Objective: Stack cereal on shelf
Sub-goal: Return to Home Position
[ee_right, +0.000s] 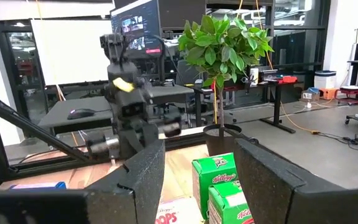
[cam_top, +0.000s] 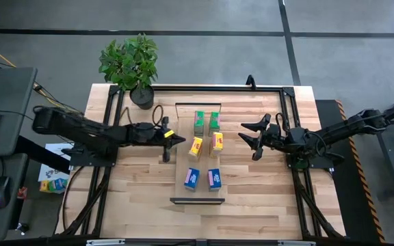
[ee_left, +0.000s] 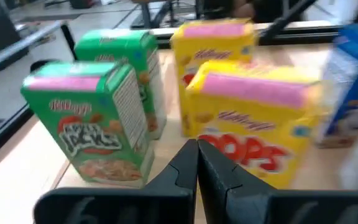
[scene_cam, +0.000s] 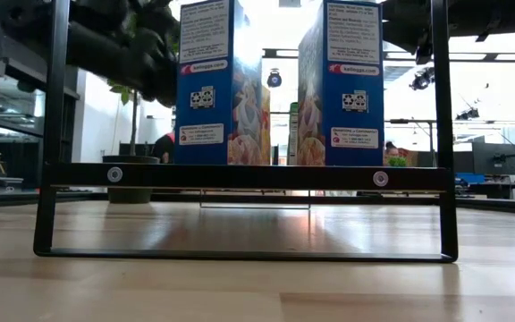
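Six small cereal boxes stand upright in pairs on the light-wood shelf. The pairs are two green at the far end, two yellow in the middle and two blue at the near end. My left gripper is shut. It points level at the left yellow box from the table's left and stands just short of it. My right gripper hangs open to the right of the shelf, level with the yellow pair, with nothing between its fingers. The low view shows the blue boxes standing on the shelf's board.
A potted plant stands at the table's far left corner. Black frame rails run along the table's left, right and far sides. Bare tabletop lies on both sides of the shelf and in front of it.
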Tool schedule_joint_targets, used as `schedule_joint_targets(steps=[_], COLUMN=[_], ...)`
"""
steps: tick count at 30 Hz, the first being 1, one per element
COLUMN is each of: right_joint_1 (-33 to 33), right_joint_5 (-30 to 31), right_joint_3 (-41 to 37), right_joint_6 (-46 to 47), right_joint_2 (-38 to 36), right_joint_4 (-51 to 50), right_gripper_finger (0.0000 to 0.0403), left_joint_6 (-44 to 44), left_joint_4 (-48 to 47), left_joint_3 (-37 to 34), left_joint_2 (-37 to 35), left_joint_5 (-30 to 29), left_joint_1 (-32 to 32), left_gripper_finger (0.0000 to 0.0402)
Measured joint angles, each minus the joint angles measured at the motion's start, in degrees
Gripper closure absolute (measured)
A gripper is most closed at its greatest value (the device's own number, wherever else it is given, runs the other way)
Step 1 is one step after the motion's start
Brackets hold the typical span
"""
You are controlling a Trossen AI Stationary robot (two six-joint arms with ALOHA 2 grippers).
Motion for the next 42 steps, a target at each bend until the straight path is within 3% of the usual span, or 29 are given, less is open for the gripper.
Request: schedule_joint_targets(steps=[4, 12, 20, 25, 31, 35, 39, 42], right_joint_1=[0.0, 0.0, 0.0, 0.1, 0.2, 0.2, 0.2, -0.2], right_joint_5=[0.1, 3.9, 4.5, 2.5, -1.6, -4.2, -6.0, -9.2], right_joint_3=[0.0, 0.0, 0.0, 0.0, 0.0, 0.0, 0.0, -2.5], right_joint_6=[-0.3, -6.9, -7.7, -4.4, 4.7, 9.0, 10.8, 7.5], right_joint_2=[0.0, -0.8, -1.3, -2.0, -8.2, -16.4, -25.9, -30.4], right_joint_4=[1.1, 6.4, 5.1, 0.3, -15.0, -28.2, -41.4, -39.8], right_gripper_finger=[0.0217, 0.0217, 0.0217, 0.0217, 0.022, 0.0259, 0.0367, 0.0386], left_joint_6=[1.6, 2.6, -4.1, -5.9, -6.2, -6.9, -6.9, -6.9], left_joint_4=[-7.7, 2.1, 4.9, -1.6, -1.3, 0.4, 0.4, 0.3], left_joint_3=[-1.2, -16.2, -24.6, -25.6, -25.5, -25.5, -25.5, -25.5], left_joint_2=[-9.7, -26.6, -37.8, -43.9, -48.8, -50.0, -50.0, -49.7], left_joint_5=[3.8, 7.5, 21.7, 22.4, 21.9, 21.5, 21.5, 21.5], left_joint_1=[-1.7, 0.0, 6.5, 7.9, 7.9, 7.9, 7.9, 7.9], left_gripper_finger=[0.0401, 0.0401, 0.0401, 0.0402, 0.0402, 0.0402, 0.0402, 0.0402])
